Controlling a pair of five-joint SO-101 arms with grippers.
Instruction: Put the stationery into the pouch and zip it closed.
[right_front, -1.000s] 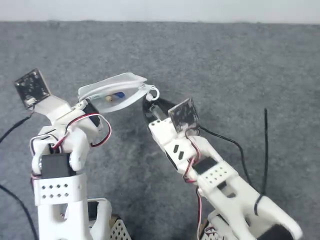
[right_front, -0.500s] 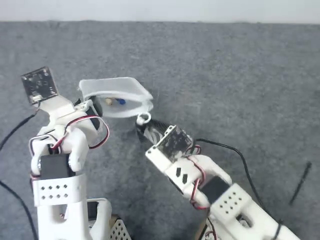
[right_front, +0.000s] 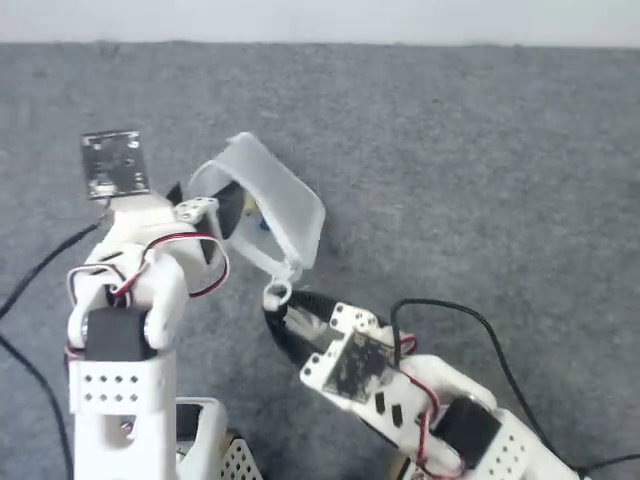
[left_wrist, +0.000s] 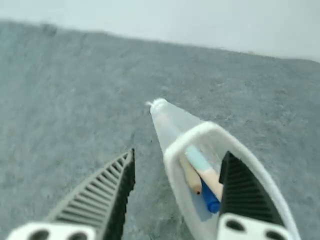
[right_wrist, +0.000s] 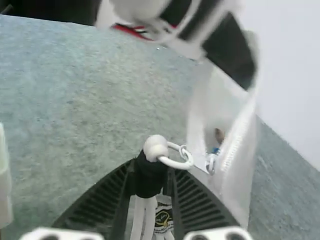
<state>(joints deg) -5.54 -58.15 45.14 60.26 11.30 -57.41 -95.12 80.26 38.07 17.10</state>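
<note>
A translucent white pouch (right_front: 278, 205) hangs tilted above the grey mat, mouth open. Inside lie a pencil and a blue pen (left_wrist: 201, 176), also visible as the stationery (right_front: 262, 222). My left gripper (left_wrist: 180, 154) stands open, with one finger (left_wrist: 245, 192) inside the pouch mouth (left_wrist: 175, 130) and the other finger (left_wrist: 112, 192) outside and apart from it. My right gripper (right_wrist: 150, 186) is shut on the black zipper pull (right_wrist: 149, 175), whose white bead and ring (right_wrist: 172, 159) link to the pouch edge (right_wrist: 225, 150). From above, that right gripper (right_front: 282, 318) sits just below the ring (right_front: 277, 293).
Grey felt mat (right_front: 480, 150) covers the table, with open room at the back and right. A pale wall runs along the far edge. A black cable (right_front: 470, 320) loops beside the right arm, and another cable (right_front: 30, 270) trails at the left.
My right gripper has drawn the zipper pull toward the near side and left. The pouch has swung from lying crosswise to steeply tilted, and the left arm has turned with it.
</note>
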